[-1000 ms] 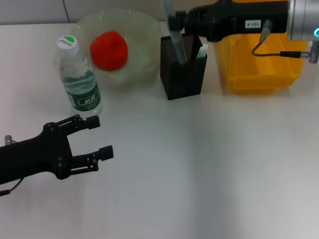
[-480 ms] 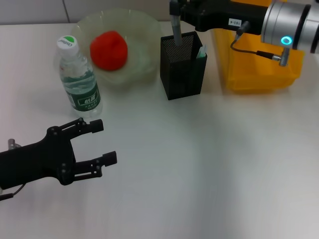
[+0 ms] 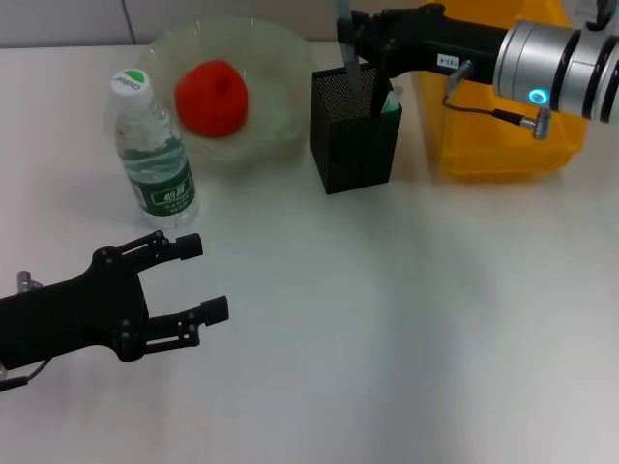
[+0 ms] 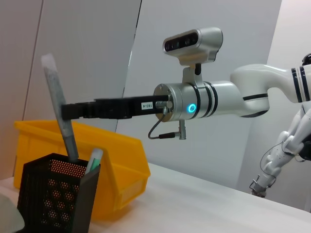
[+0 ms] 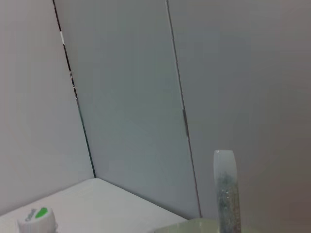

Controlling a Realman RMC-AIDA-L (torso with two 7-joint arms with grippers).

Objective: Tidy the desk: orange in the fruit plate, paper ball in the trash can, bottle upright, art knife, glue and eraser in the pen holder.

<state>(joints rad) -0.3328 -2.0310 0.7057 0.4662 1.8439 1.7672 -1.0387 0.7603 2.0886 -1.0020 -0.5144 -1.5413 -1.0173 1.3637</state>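
Right gripper [image 3: 350, 43] positioned above the black mesh pen holder [image 3: 354, 130], clamped on the upper part of a grey tube, apparently the glue [image 3: 345, 39]; lower end of the tube inside the holder, tube leaning slightly from vertical. Same grasp visible in the left wrist view: right gripper [image 4: 65, 110] pinching the glue [image 4: 59, 109] partway down its length, tube tip below the rim of the pen holder [image 4: 53, 199]. Second item with a green-and-white end [image 3: 391, 99] seated in the holder at the side nearer the yellow bin [image 3: 503, 135]; identity not determinable.

Left gripper [image 3: 201, 278] low over the white surface [image 3: 387, 319], near the robot, fingers spread wide, holding nothing.

Bottle [image 3: 153, 150] upright on the surface, green-marked cap on top, just beside the fruit plate [image 3: 276, 58]. Orange [image 3: 211, 97] resting inside the fruit plate. Pen holder standing between the fruit plate and the yellow bin, close to both.

Right wrist view: top of the glue [image 5: 225, 194] and the bottle cap [image 5: 38, 219] against a grey panelled wall.
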